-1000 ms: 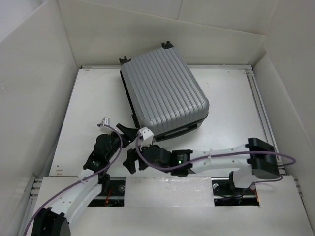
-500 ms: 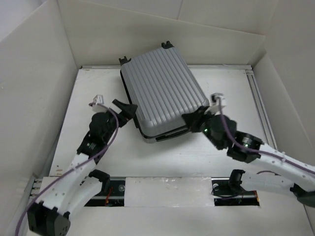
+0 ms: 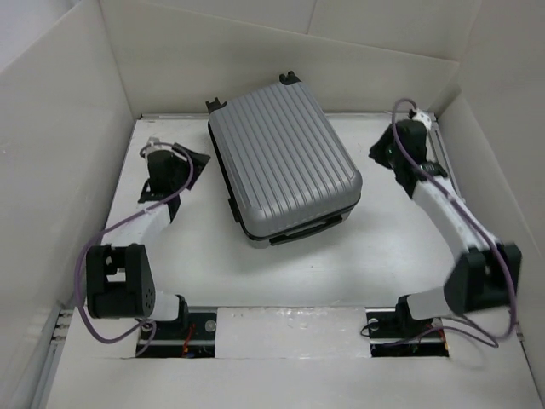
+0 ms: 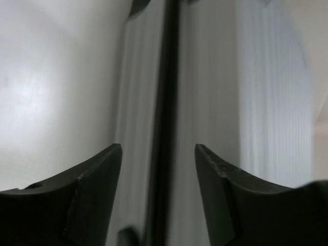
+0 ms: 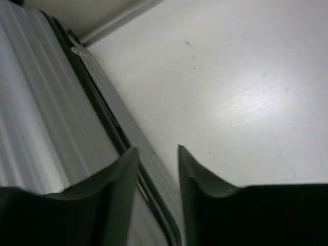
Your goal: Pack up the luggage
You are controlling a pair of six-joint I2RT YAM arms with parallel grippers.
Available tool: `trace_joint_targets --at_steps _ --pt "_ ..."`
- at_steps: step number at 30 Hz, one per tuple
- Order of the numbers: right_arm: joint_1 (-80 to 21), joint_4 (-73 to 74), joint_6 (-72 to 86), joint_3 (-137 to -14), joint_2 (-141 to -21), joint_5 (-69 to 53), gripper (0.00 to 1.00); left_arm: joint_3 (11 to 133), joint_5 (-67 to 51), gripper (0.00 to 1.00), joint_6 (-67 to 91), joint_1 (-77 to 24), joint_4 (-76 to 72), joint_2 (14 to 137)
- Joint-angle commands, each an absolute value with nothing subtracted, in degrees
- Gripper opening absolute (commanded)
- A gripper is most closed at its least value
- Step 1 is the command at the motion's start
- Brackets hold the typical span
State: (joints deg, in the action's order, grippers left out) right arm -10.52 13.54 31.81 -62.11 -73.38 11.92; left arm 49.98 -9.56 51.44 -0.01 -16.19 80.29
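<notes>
The luggage [image 3: 281,162], a ribbed silver-grey hard-shell suitcase, lies shut and flat in the middle of the white table [image 3: 383,247]. My left gripper [image 3: 201,158] hovers just off its left side, open and holding nothing. In the left wrist view the left gripper [image 4: 157,148] faces the shell of the luggage [image 4: 215,102] and its dark seam. My right gripper [image 3: 379,153] stands off the suitcase's right side, jaws partly apart and empty. The right wrist view has the right gripper [image 5: 157,149] over the lower rim of the luggage [image 5: 41,118].
White walls [image 3: 68,128] enclose the table on the left, back and right. A metal rail [image 3: 449,183] runs along the right edge. The suitcase's black wheels [image 3: 217,104] point to the back wall, its handle [image 3: 298,230] to the front.
Both arms have swung away from the suitcase's near end: the left one out to its left side, the right one across to its right side. The suitcase has not moved.
</notes>
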Motion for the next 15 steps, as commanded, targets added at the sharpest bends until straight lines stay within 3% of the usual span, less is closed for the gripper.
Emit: trace_joint_targets --at_steps 1,4,8,15 --pt "-9.0 11.5 26.9 -79.0 -91.9 -3.2 0.35 41.1 -14.0 0.54 55.2 -2.3 -26.5 72.5" --pt "-10.4 19.2 23.2 -92.8 -103.2 -7.9 0.34 33.2 -14.1 0.44 55.2 -3.6 -30.0 70.8" --pt "-12.7 19.7 20.1 -102.0 -117.1 -20.8 0.38 28.0 -14.8 0.38 53.0 -7.5 -31.6 70.0" --pt "-26.2 44.1 1.9 -130.1 -135.4 -30.8 0.4 21.2 -10.5 0.35 52.9 -18.3 -32.1 65.1"
